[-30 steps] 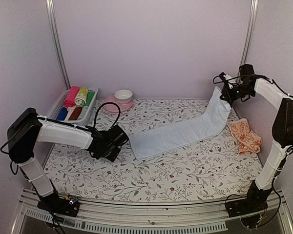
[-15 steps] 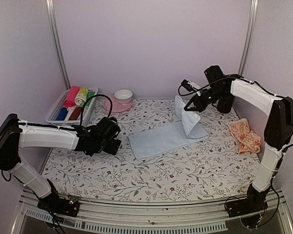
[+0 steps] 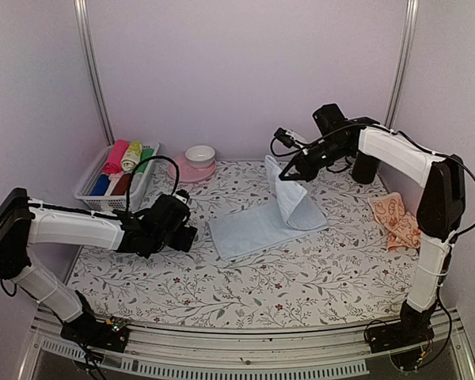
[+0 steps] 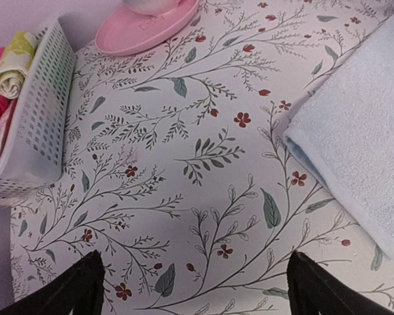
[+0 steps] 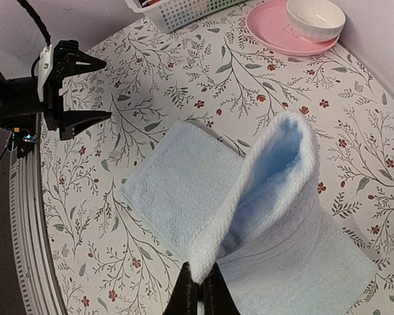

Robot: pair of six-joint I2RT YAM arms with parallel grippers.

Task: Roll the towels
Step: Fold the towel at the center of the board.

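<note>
In the white basket (image 4: 43, 111) lie colourful rolled cloths (image 4: 12, 64).

Right fingers (image 3: 291, 173) pinching blue towel (image 3: 249, 228) end aloft, peach towel (image 3: 397, 222) lying apart

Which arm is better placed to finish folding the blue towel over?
Right. The right gripper is shut on the lifted end of the blue towel, above its flat half. The left gripper is open beside the towel's other end, holding nothing.
</note>
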